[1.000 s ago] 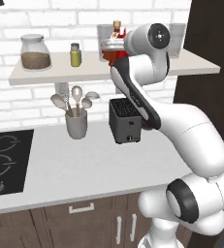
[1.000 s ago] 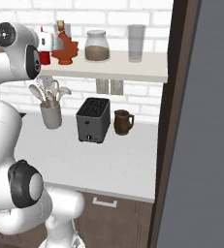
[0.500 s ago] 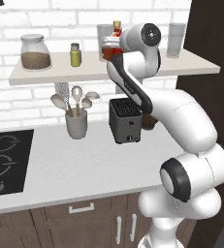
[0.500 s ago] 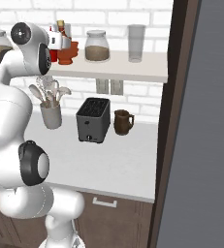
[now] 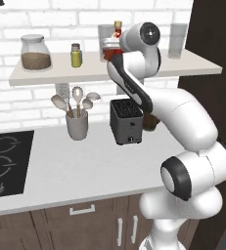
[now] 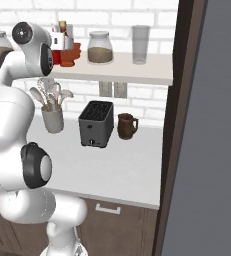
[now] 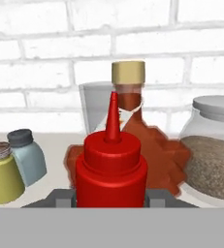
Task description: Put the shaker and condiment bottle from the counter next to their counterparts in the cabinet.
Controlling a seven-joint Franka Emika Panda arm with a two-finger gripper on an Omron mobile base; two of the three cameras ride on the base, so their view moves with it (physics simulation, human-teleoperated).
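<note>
The red bottle sits between the tips of the pincer, which grips it, at shelf height directly in front of the maple-leaf bottle. The shaker already stands on the shelf touching or just beside the blue shaker, so I judge half the task done, with only setting down and release left. The hand view shows grip and neighbours; the left base view shows the arm hiding the bottle, with the shaker standing alone.
</note>
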